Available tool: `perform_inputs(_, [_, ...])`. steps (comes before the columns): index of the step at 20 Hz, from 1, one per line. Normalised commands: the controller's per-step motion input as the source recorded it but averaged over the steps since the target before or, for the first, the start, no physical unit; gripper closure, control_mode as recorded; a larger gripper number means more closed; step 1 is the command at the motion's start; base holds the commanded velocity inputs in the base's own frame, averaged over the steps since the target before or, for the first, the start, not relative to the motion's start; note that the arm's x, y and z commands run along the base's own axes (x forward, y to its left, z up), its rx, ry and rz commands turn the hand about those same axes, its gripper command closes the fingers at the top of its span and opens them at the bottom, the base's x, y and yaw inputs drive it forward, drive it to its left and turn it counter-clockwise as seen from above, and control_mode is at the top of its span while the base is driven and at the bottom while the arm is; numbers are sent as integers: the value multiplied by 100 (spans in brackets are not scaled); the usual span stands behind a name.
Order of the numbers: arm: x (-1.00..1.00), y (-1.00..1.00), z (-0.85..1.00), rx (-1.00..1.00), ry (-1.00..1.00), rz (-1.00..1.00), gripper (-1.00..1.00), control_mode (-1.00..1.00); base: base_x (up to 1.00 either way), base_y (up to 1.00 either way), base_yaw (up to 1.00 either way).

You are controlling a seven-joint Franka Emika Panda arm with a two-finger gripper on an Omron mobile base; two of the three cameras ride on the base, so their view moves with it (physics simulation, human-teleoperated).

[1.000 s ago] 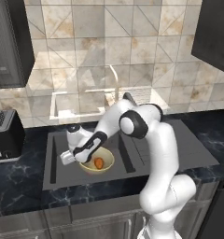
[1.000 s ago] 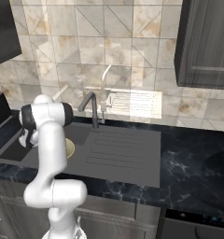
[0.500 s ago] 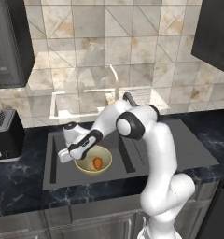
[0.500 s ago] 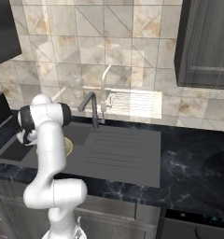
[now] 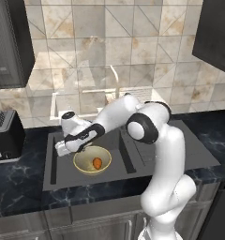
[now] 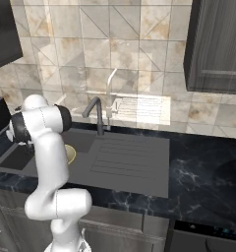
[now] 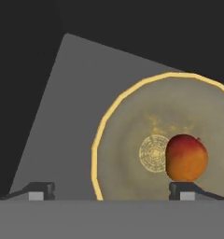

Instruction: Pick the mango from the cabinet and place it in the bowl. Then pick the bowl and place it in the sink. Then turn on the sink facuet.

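At the far left edge of the counter (image 5: 20,183) in the left base view we see a black toaster (image 5: 5,136), standing against the tiled wall. Just to its right begins the sink (image 5: 58,176), a dark grey basin sunk into the black marbled top. Inside that basin, toward its front edge, sits the bowl (image 5: 81,164), pale yellow-tan and upright, with the mango (image 5: 97,162) lying inside it a little right of its centre.

Our gripper (image 5: 63,149) hangs over the bowl's left rim with its jaws spread wide and nothing between them. In the hand view the two fingertips (image 7: 39,190) stand far apart: the left one over the bare sink floor, the right one just below the mango, while the bowl's rim runs between them. We cannot tell whether either tip touches the bowl.

Further right, in the right base view, the sink facuet (image 6: 97,114) rises at the back edge of the sink, beside the ribbed drainboard (image 6: 125,160). We see a slice of the bowl's rim past the arm there. Dark wall cabinets (image 6: 216,47) hang above the right end of the counter.
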Motion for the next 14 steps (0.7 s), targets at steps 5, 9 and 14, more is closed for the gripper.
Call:
perform_inputs(5, [-44,-11,100,5,0,-8,-100,-100,0,0,0])
perform_inputs(9, [-52,-24,100,7,0,-9,-100,-100,0,0,0])
perform_inputs(14, [-59,-37,98,9,0,-13,-100,-100,0,0,0])
